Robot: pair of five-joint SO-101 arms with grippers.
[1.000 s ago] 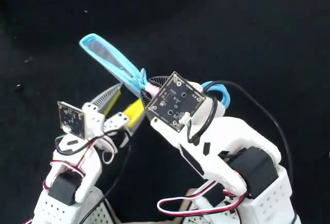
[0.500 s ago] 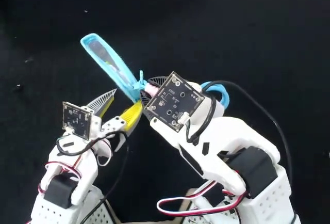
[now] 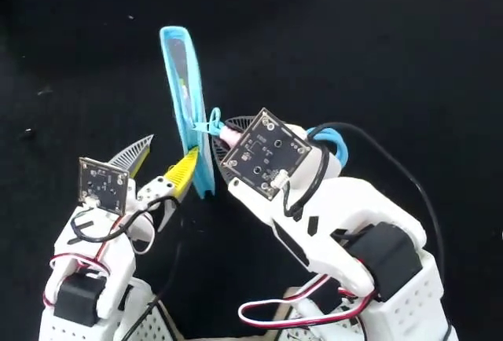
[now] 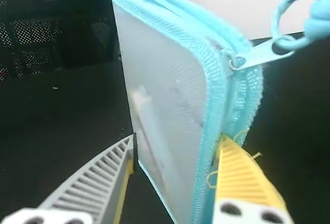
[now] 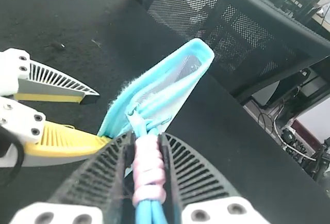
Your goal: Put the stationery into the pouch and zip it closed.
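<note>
My right gripper (image 5: 147, 137) is clamping shut on the pink cord (image 5: 148, 167) at the zip pull. The pouch (image 3: 187, 97) is standing on edge above the table (image 3: 393, 82), between my arms. My left gripper (image 3: 167, 152) is gaping, holding nothing, its yellow jaw touching the zip edge. Best approach: pinch the pouch end first, then pull straight along the zip.

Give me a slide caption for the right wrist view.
Right gripper clamps the pink zipper pull of the blue pouch, left gripper open beside it.
</note>
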